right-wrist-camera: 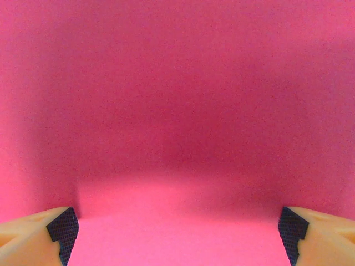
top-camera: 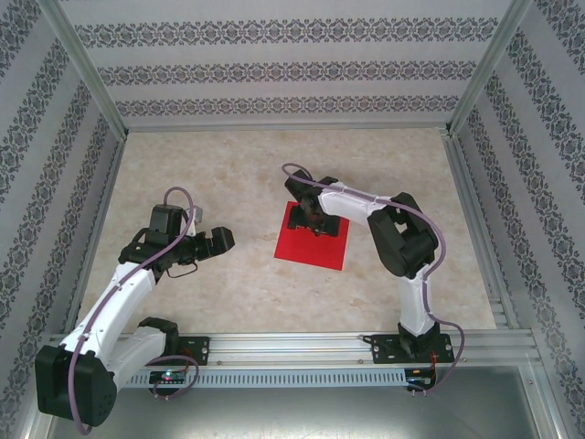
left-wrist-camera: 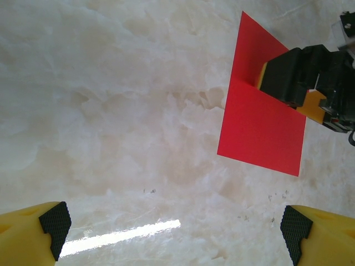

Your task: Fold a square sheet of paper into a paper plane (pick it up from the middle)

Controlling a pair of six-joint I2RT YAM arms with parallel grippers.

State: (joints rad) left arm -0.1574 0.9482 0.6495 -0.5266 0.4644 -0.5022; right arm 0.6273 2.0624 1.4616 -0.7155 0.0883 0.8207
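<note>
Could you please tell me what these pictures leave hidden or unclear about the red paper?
- Top view: the right gripper covers the far middle of the square sheet of paper, so contact cannot be told.
- Right wrist view: the frame cuts off the paper's edges; its surface is blurred.
- Left wrist view: the right gripper hides one corner.

Right gripper (top-camera: 317,221) sits low over the far part of the square sheet of paper (top-camera: 306,247); the red sheet lies flat on the pale table (top-camera: 228,155); left gripper (top-camera: 224,240) hangs well apart on the left, pointing towards the sheet.
</note>
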